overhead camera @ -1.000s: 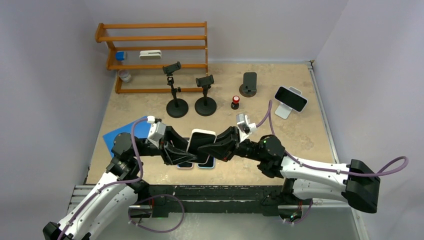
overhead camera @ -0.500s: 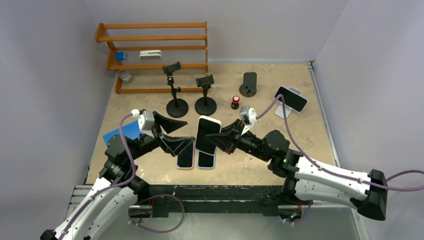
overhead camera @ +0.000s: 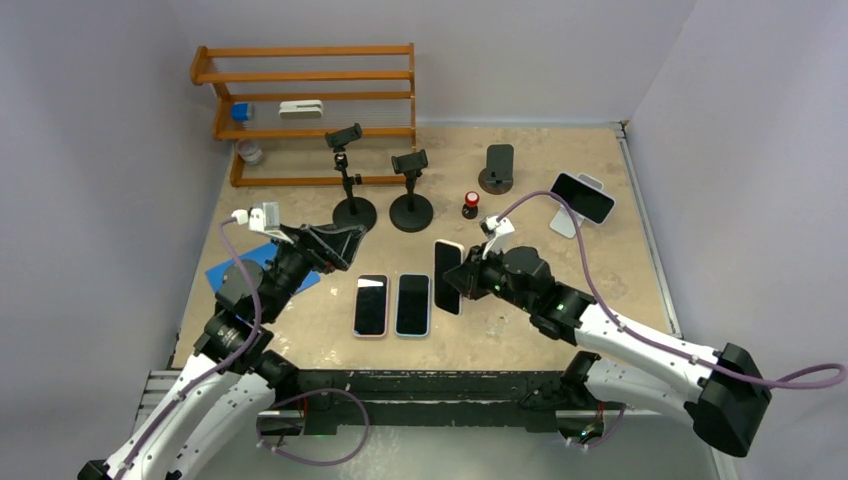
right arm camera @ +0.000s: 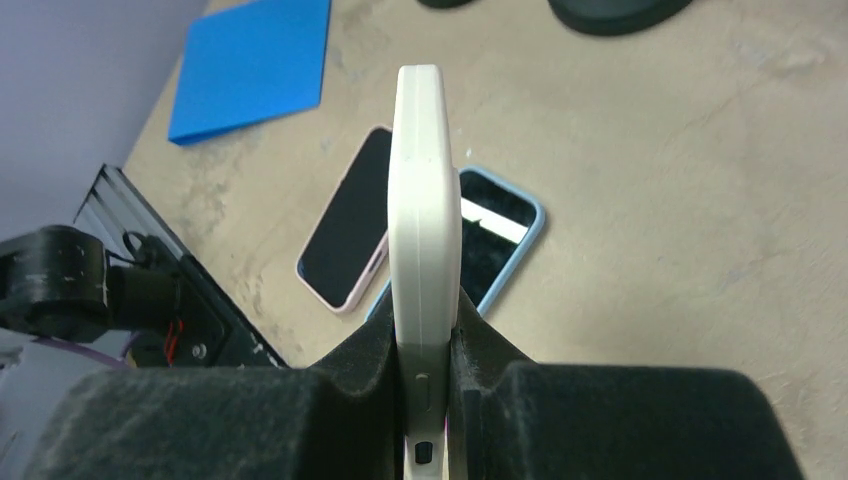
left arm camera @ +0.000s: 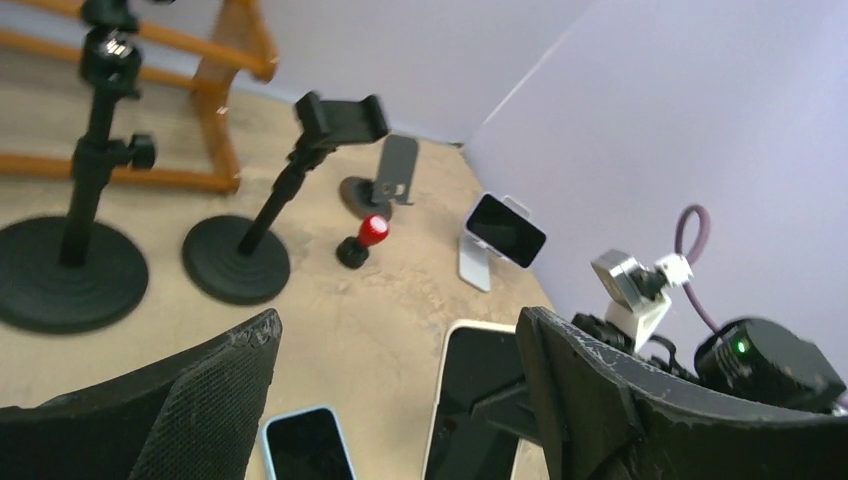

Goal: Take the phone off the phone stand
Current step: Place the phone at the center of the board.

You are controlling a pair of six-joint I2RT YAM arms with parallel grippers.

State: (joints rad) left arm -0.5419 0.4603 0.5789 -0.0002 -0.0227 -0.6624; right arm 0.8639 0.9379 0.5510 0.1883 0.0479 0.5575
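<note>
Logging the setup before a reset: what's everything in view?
wooden rack: one, orange-brown, back left
pole stands: two, black, before the rack, clamps empty
desk stand: one, black, back centre, empty
red-capped item: one, beside desk stand
white stand: one, back right
docked phone: one, dark screen, on white stand
pink-cased phone: one, flat, near centre
blue-cased phone: one, flat, beside it
white-cased phone: one, gripped on edge
blue sheet: one, left side
left fingers: open, empty
right fingers: shut on white-cased phone
</note>
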